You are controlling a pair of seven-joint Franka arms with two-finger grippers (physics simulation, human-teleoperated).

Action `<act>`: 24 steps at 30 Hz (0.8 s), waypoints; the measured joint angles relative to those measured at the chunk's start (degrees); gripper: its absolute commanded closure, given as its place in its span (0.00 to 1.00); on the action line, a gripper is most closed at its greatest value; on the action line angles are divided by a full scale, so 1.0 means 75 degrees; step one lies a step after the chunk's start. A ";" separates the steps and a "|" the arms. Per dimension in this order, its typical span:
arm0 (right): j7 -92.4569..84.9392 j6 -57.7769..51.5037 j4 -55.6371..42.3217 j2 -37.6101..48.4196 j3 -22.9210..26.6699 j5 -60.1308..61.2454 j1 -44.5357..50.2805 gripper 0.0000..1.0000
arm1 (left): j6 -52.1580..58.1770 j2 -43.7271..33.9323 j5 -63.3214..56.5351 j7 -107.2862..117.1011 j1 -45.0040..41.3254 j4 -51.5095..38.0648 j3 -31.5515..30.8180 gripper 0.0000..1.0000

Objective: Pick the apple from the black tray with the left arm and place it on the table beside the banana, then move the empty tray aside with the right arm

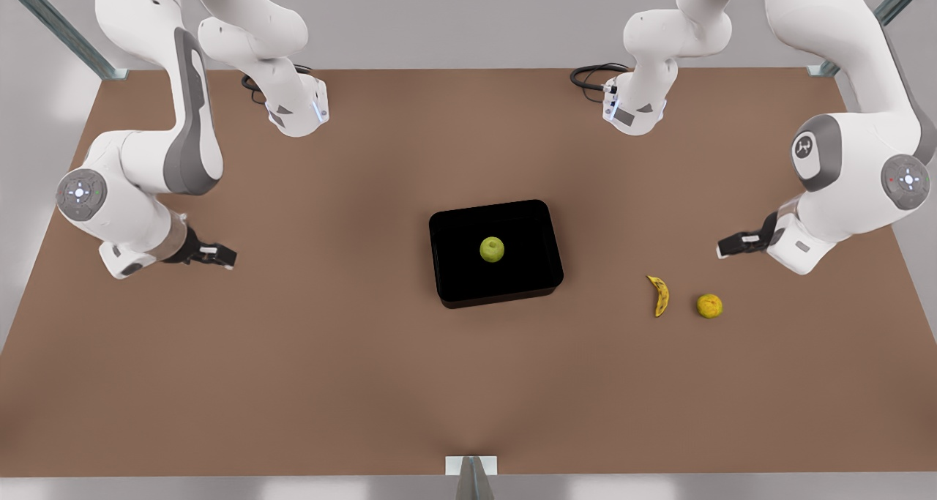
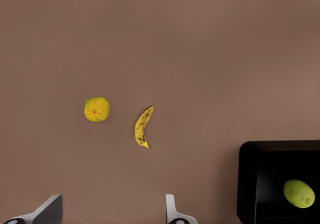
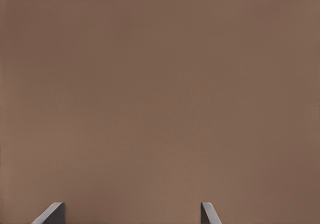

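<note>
- I read this as the opening step: nothing grasped yet. The apple [image 1: 492, 249] sits mid-way in the black tray [image 1: 454, 225], centre of the worktop [image 1: 329, 353].
- My left end effector [image 1: 732, 245] hangs at the front view's right, just beyond the banana [image 1: 659, 295] and an orange fruit [image 1: 708, 306], fingers spread wide, empty.
- My right end effector [image 1: 219, 255] waits at the front view's left, well apart from the tray, likewise open and empty.
- Next, I judge, the left arm must swing across over the tray and descend on the apple.
</note>
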State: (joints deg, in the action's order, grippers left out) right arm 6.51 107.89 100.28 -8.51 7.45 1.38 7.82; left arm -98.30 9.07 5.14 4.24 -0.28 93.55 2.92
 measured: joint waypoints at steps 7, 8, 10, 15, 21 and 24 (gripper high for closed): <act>-0.0146 0.0825 -0.0239 0.0012 -0.0018 -0.0038 -0.0002 0.00 | -0.0318 0.0598 -0.0259 0.0658 -0.2507 -0.0306 -0.1658 0.00; -0.0162 0.0814 -0.0381 0.0019 -0.0023 -0.0079 0.0001 0.00 | -0.0443 0.0697 -0.0280 0.1047 -0.3497 -0.0138 -0.1787 0.00; -0.0189 0.0718 -0.0659 0.0019 -0.0083 -0.0227 -0.0012 0.00 | -0.1022 0.1038 -0.0352 0.1980 -0.4589 0.0245 -0.1984 0.00; -0.0261 0.0489 -0.0867 -0.0012 -0.0137 -0.0391 0.0120 0.00 | -0.2641 0.1715 -0.0915 0.4166 -0.4914 0.1237 -0.2047 0.00; -0.0352 0.0371 -0.0875 -0.0134 -0.0141 -0.0432 0.0234 0.00 | -0.4876 0.1318 -0.1610 0.5819 -0.4714 0.2920 -0.2023 0.00; -0.0386 0.0346 -0.0875 -0.0138 -0.0141 -0.0435 0.0221 0.00 | -0.5423 0.1676 -0.1747 0.6404 -0.4627 0.2759 -0.2018 0.00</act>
State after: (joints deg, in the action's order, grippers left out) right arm 3.62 110.49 93.72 -9.54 6.40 -1.88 9.48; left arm -138.98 21.64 -7.96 52.27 -34.98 114.24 -12.21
